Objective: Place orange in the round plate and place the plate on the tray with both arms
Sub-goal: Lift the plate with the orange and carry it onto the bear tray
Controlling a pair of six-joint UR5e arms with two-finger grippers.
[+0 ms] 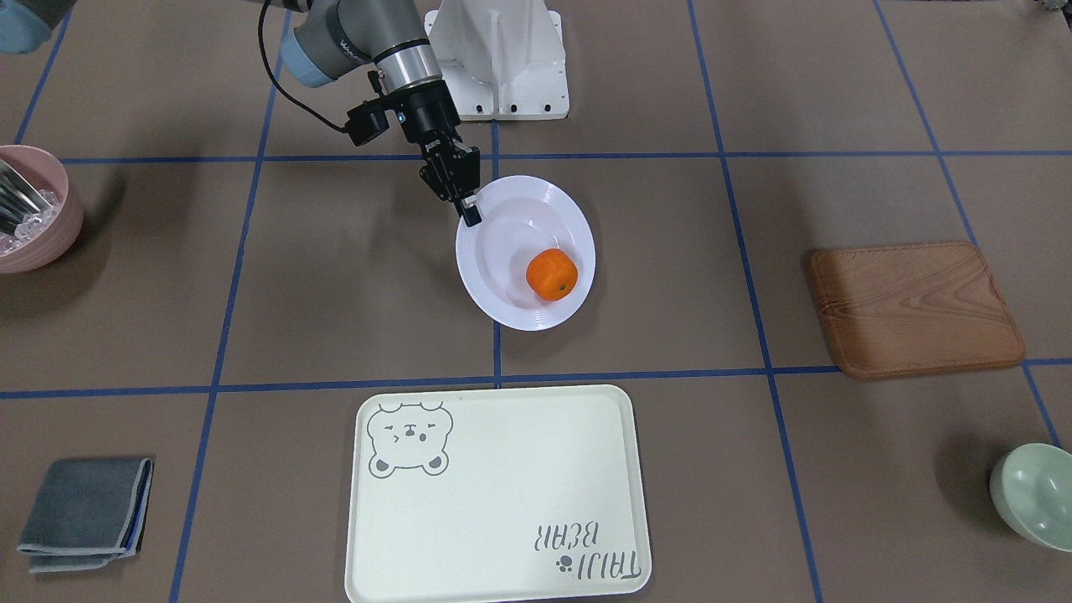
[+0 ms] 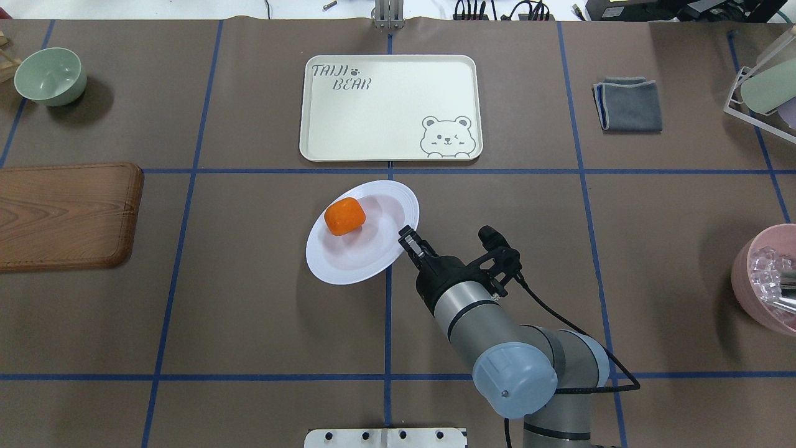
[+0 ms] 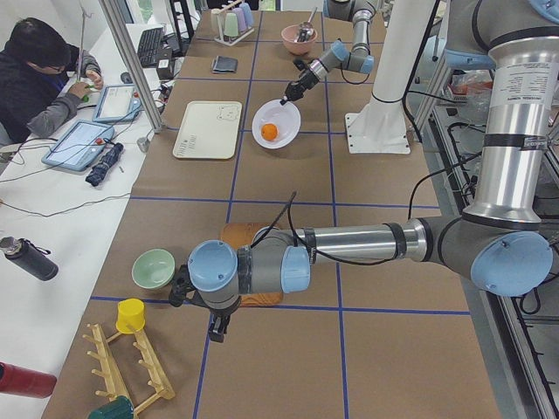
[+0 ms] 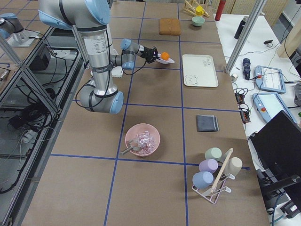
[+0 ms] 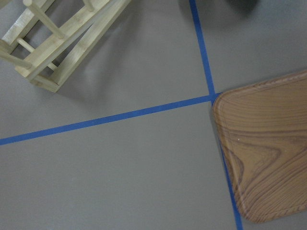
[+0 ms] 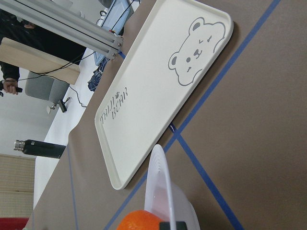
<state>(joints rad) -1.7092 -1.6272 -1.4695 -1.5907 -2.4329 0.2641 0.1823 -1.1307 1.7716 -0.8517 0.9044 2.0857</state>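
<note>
The orange [image 1: 552, 274] [image 2: 344, 216] lies in the white round plate [image 1: 502, 243] [image 2: 367, 252] at mid-table. My right gripper [image 1: 469, 209] [image 2: 407, 236] is shut on the plate's rim on the robot's side, and the plate looks tilted. The right wrist view shows the rim [image 6: 163, 191] edge-on, with the orange [image 6: 141, 221] beside it and the cream bear tray [image 6: 158, 91] beyond. The tray [image 1: 502, 469] [image 2: 385, 118] lies bare, just past the plate. My left gripper [image 3: 214, 327] hangs far off by the wooden board; I cannot tell if it is open or shut.
A wooden board [image 2: 65, 214] [image 5: 264, 153] and green bowl [image 2: 50, 76] sit on the robot's left. A pink bowl [image 2: 765, 280], grey cloth [image 2: 628, 104] and cup rack [image 4: 216, 174] are on its right. A wooden rack [image 5: 62, 38] lies near the left wrist. A person [image 3: 44, 78] sits beyond the table.
</note>
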